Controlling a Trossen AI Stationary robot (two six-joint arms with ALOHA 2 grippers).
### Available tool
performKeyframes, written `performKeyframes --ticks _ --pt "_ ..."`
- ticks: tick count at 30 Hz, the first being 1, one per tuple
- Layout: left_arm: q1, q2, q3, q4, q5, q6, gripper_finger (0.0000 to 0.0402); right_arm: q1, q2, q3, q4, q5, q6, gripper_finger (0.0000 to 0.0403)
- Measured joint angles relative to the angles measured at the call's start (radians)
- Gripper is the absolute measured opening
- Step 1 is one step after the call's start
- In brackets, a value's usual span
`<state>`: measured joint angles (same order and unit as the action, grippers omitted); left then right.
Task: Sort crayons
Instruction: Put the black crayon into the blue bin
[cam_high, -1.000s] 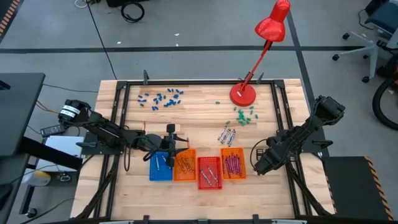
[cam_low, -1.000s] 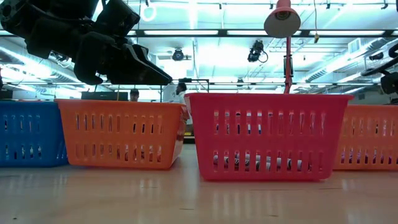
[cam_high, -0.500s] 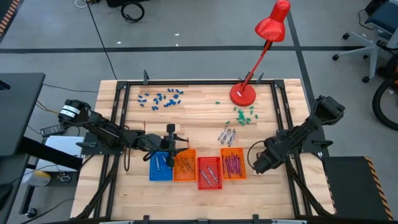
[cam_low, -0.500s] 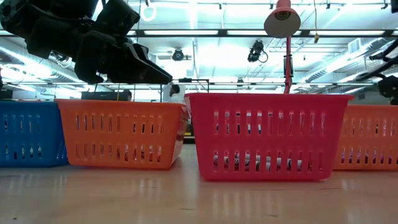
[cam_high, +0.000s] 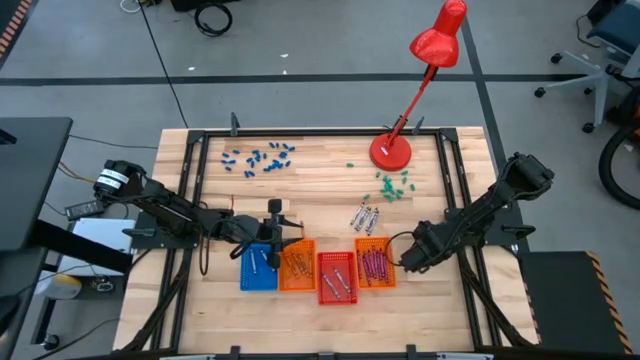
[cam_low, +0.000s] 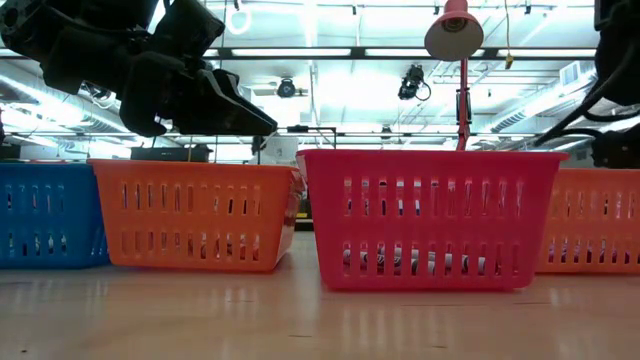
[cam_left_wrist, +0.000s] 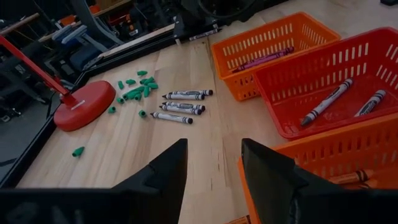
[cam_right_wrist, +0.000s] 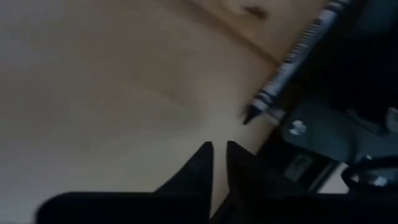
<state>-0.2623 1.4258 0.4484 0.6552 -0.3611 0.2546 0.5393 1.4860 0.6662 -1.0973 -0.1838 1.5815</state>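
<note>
The crayons are mostly found in two places: a few silvery grey ones (cam_high: 365, 216) lie loose on the bare wood, just in front of the green bits (cam_high: 392, 185), while most of the rest are already sorted into a row of four baskets at the table's near edge. Grey crayons are seen in the red basket (cam_high: 337, 277), magenta ones in the orange basket on the right (cam_high: 374, 262), orange ones in the other orange basket (cam_high: 296, 264), and a couple in the blue basket (cam_high: 259, 267).

The left gripper (cam_left_wrist: 214, 168) is held above the blue and orange baskets with its fingers spread and nothing between them. The right gripper (cam_high: 409, 255) is held low beside the right orange basket; its fingers (cam_right_wrist: 200, 163) are nearly pressed together, with one grey crayon (cam_right_wrist: 292, 59) lying close ahead, ungrasped.

A pickup of the remaining grey crayons is judged to be in hand; next, an opening of the fingers over one crayon would be called for.

A red desk lamp (cam_high: 391, 151) and blue bits (cam_high: 258, 157) stand on the wooden table (cam_high: 310, 190); a lit workshop is seen behind.
</note>
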Motion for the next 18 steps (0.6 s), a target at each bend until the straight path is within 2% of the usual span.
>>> performKeyframes --ticks 3,7,14,18 --pt "0.0 0.0 0.0 0.0 0.0 0.0 0.0164 -0.011 0.0 -0.014 0.031 -0.031 -0.04 0.0008" --pt "0.0 0.0 0.0 0.0 0.0 -0.003 0.0164 -0.036 0.0 -0.051 0.004 -0.146 -0.025 0.0012" --pt "0.0 0.0 0.0 0.007 0.0 -0.004 0.0164 -0.063 0.001 -0.054 0.019 -0.077 0.036 0.0005" --pt "0.0 0.0 0.0 0.007 0.0 -0.004 0.0164 -0.082 0.044 -0.056 0.021 -0.115 0.017 0.0004"
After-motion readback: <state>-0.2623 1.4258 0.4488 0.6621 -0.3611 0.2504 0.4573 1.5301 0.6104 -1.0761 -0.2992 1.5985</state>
